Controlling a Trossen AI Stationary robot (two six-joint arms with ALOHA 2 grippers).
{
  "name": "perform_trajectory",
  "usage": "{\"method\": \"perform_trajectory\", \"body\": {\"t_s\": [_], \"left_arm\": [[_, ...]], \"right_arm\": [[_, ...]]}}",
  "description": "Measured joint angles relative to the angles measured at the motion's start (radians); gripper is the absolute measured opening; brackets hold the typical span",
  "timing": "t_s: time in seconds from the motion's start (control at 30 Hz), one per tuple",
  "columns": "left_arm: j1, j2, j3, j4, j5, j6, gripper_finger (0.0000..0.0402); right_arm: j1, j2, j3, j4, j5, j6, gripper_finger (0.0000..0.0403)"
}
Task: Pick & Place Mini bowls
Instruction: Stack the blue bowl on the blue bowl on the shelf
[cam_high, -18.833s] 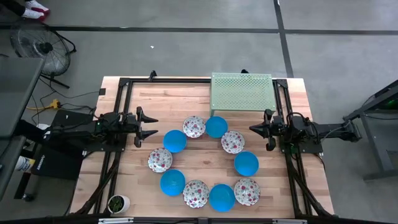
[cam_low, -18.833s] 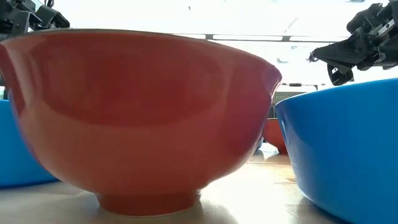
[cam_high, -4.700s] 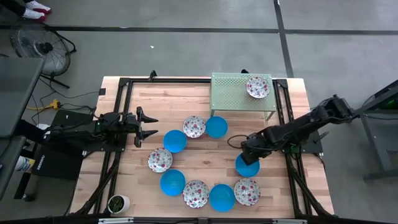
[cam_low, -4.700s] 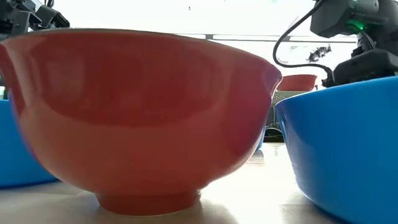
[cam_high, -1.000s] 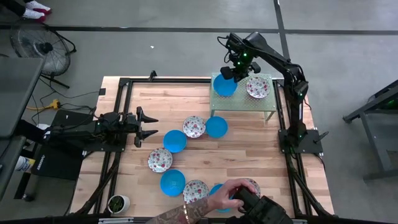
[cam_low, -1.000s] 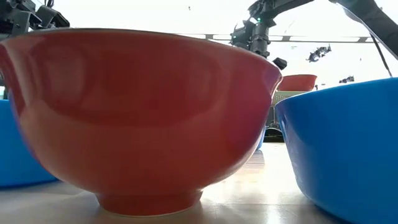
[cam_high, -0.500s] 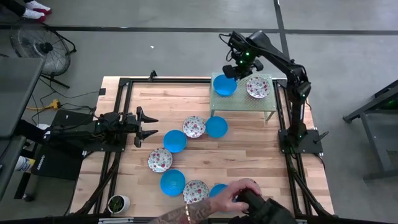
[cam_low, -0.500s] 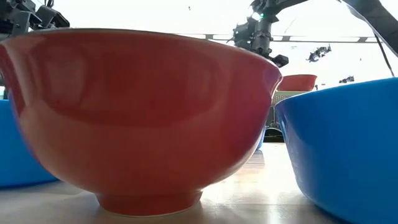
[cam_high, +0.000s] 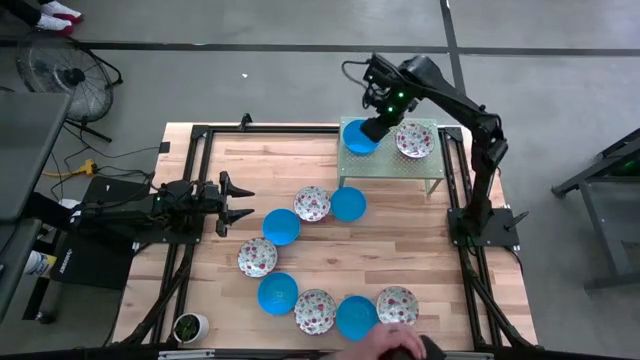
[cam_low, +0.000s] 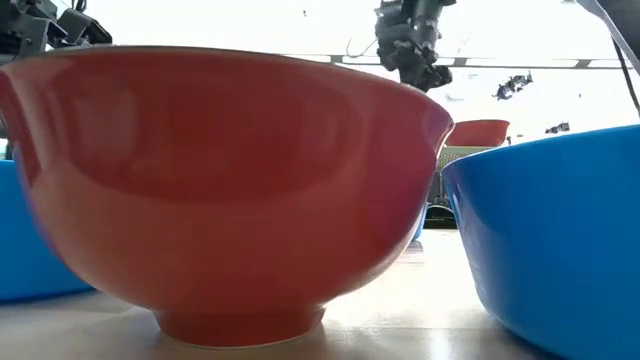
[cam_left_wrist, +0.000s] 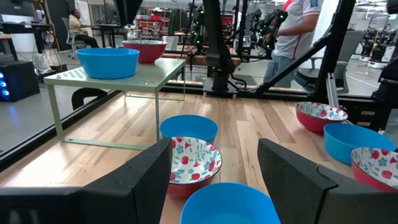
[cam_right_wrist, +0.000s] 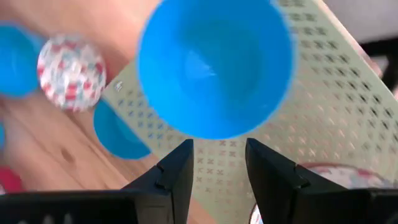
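Observation:
A blue mini bowl (cam_right_wrist: 214, 62) stands on its base at the left end of the green perforated stand (cam_high: 390, 160), next to a floral mini bowl (cam_high: 413, 141). My right gripper (cam_right_wrist: 217, 149) hovers open just above the blue bowl (cam_high: 357, 137), touching nothing. Several more mini bowls, blue and floral, form a partial ring on the table, among them a floral one (cam_high: 312, 204) and a blue one (cam_high: 348, 204). My left gripper (cam_high: 235, 205) waits open at the table's left, facing the ring.
A person's hand (cam_high: 395, 345) shows at the table's near edge by the ring's near bowls. A small white cup with a plant (cam_high: 188, 326) stands at the near left corner. The low view is filled by a red-sided bowl (cam_low: 230, 190) and a blue bowl (cam_low: 550, 240).
My right gripper has opened and let go of the blue bowl, which stays on the stand's left end, and has risen a little above it. The person's hand at the near edge has drawn back from the ring's near bowls.

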Motion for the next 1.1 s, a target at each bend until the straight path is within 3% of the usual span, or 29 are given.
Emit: {"method": "perform_trajectory", "body": {"t_s": [0.4, 0.57, 0.87, 1.1], "left_arm": [[0.0, 0.0, 0.0, 0.0, 0.0, 0.0, 0.0232], [0.0, 0.0, 0.0, 0.0, 0.0, 0.0, 0.0232], [0.0, 0.0, 0.0, 0.0, 0.0, 0.0, 0.0232], [0.0, 0.0, 0.0, 0.0, 0.0, 0.0, 0.0232]], "right_arm": [[0.198, -0.013, 0.0, 0.0, -0.026, -0.415, 0.0133], [0.311, -0.014, -0.034, 0.0, -0.035, -0.512, 0.0133], [0.469, -0.043, -0.276, 0.067, -0.096, -0.539, 0.0133], [0.524, -0.162, -0.593, 0.341, -0.056, -0.532, 0.0133]]}}
